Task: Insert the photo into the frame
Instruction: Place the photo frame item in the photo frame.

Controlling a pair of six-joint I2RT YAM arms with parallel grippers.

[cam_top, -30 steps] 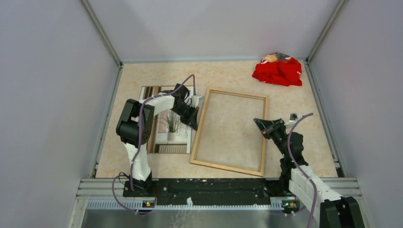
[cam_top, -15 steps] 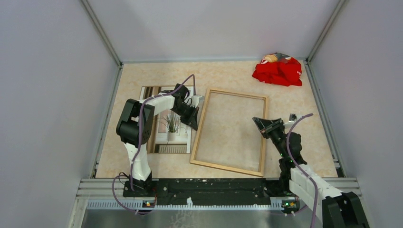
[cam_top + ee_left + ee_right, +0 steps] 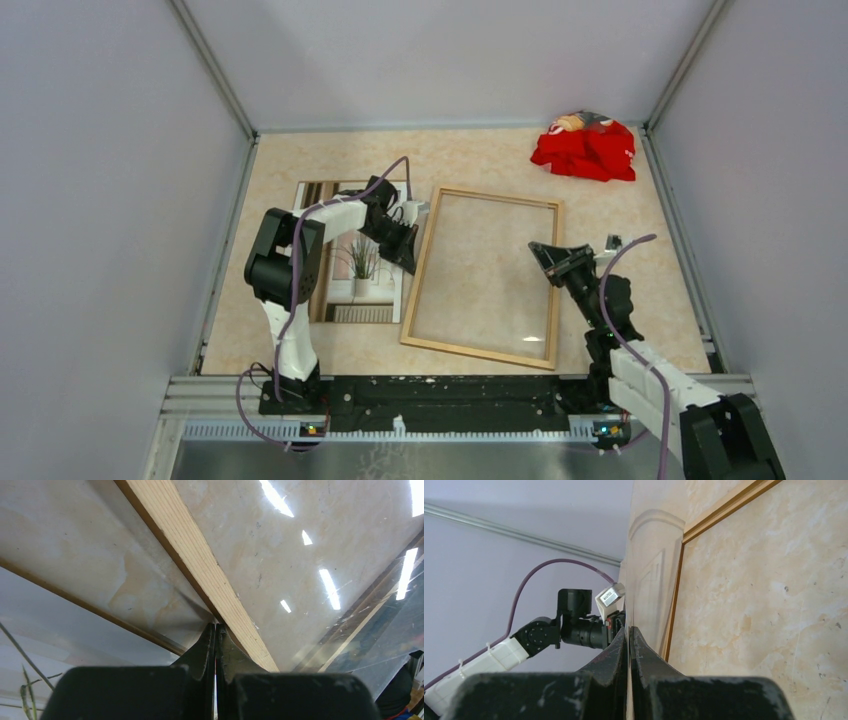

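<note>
The photo [image 3: 355,265], a window scene with a potted plant, lies face up on the table at left, partly under my left arm; it also shows in the left wrist view [image 3: 30,650]. The frame [image 3: 487,198] lies flat beside it, pale wood back up; its rail shows in the left wrist view [image 3: 200,560] and the right wrist view [image 3: 724,505]. My left gripper [image 3: 412,250] [image 3: 215,627] is shut on the left edge of a clear pane [image 3: 480,270] over the frame. My right gripper [image 3: 540,250] [image 3: 629,630] is shut on the pane's right edge.
A crumpled red cloth [image 3: 585,148] lies at the back right corner. Grey walls close in the table on three sides. My left arm [image 3: 574,625] shows across the pane in the right wrist view.
My right gripper has shifted slightly left and back with the pane's edge. The left arm, photo and frame have stayed put.
</note>
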